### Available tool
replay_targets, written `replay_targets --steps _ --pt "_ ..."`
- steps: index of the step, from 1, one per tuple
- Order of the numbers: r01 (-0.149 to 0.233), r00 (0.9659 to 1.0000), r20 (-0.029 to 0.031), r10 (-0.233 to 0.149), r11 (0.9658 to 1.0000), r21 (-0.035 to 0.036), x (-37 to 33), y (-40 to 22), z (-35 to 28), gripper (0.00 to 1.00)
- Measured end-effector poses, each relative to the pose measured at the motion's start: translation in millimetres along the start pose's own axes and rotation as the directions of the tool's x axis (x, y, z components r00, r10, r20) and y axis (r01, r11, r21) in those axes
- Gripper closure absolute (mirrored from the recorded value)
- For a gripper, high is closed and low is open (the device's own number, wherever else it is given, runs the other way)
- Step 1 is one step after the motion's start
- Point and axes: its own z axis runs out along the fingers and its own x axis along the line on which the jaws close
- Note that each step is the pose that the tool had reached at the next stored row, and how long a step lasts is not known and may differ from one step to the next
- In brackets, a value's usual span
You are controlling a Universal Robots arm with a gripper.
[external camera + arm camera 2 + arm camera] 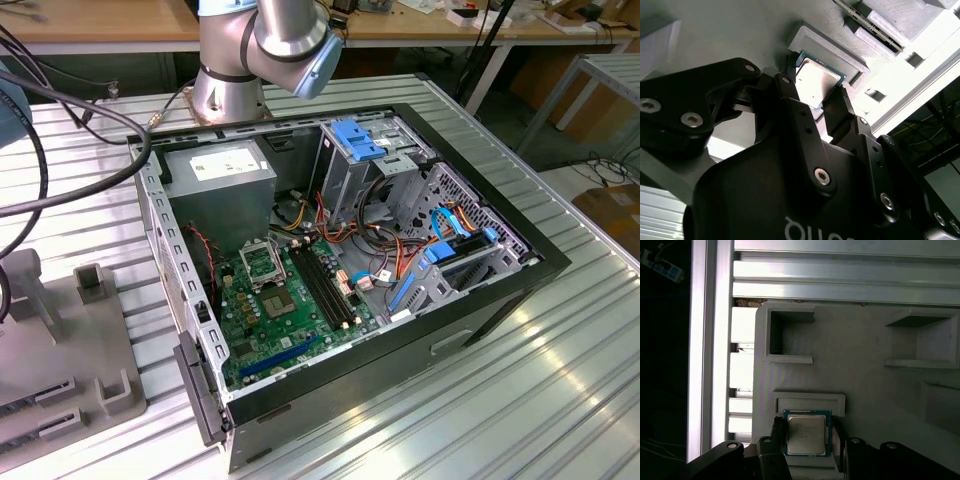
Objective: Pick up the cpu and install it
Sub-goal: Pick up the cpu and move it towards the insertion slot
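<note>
In the exterior view I see the arm [275,40] rising at the far side of the ribbed metal table [520,400]. The open computer case [350,385] lies in the middle of that table. Inside it is the green board [275,325], with the silver-framed socket [262,265] toward its far end. On the exterior view's left of the case, well apart from the socket, sits a grey fixture [60,340] with raised blocks and slots.

In the second wrist view the gripper [815,92] hangs just over that grey fixture [740,30]. The cpu [815,80] lies flat in front of a raised lip of the fixture, silvery top up. One black finger [790,95] stands on each side of it. The jaws are drawn in narrow, and each finger looks to be against an edge of the chip. I read that as a grip on the cpu, with the chip down on the fixture.

In the first wrist view the cpu [806,432] shows square on, its thin dark green rim in view. The gripper [807,435] straddles it, and the fingers [777,432] sit tight at two opposite edges. The fixture [860,340] spreads beyond it with several open pockets. The slats of the table [840,277] lie past the fixture's edge.
</note>
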Motion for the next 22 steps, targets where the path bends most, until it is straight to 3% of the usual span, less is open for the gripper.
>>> replay_targets --steps 13,22 --pt "0.0 1.0 -0.0021 0.0 1.0 0.0 -0.3 0.1 -9.9 0.53" --pt "0.0 1.0 -0.0064 0.0 1.0 -0.0002 -0.2 0.4 -21.4 0.53"
